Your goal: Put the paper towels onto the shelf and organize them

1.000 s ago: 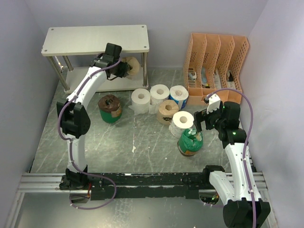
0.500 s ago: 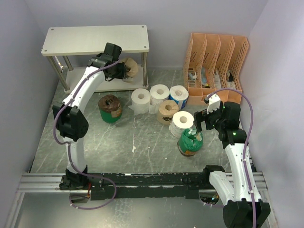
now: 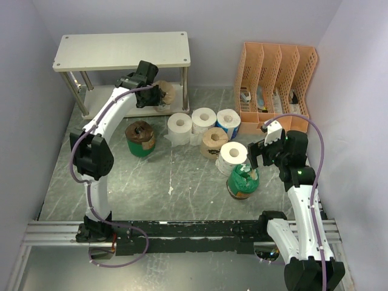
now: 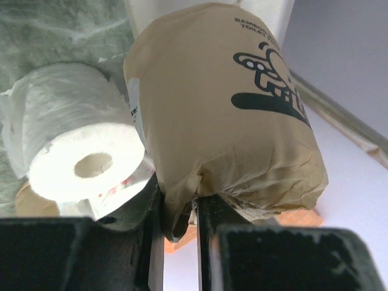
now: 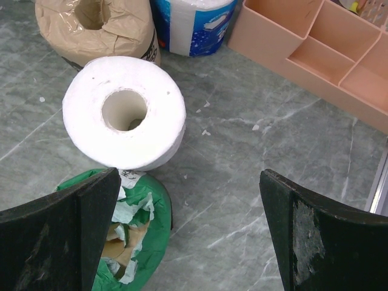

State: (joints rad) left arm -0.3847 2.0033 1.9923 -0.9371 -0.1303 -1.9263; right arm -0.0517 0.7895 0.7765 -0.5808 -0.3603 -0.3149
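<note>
My left gripper [image 3: 153, 96] is shut on a fold of the wrapper of a tan paper towel roll [image 3: 164, 93], at the right end of the shelf's [image 3: 121, 51] lower board [image 3: 100, 100]. In the left wrist view the tan roll [image 4: 224, 103] fills the frame, with a white roll [image 4: 79, 151] beside it. My right gripper [image 3: 257, 154] is open and empty, with bare floor between its jaws [image 5: 188, 242], beside a white roll [image 5: 124, 112] next to a green-wrapped roll [image 5: 121, 242]. I cannot tell whether the tan roll rests on the board.
On the floor stand a green-wrapped roll [image 3: 140, 138], two white rolls [image 3: 179, 124] [image 3: 204, 117], a blue-printed roll [image 3: 228, 121] and a tan roll [image 3: 213, 140]. An orange file organizer [image 3: 279, 79] stands at the back right. Walls close in on both sides.
My left gripper has shifted slightly towards the front with the tan roll still in it, and its wrist has turned. The right arm has not moved.
</note>
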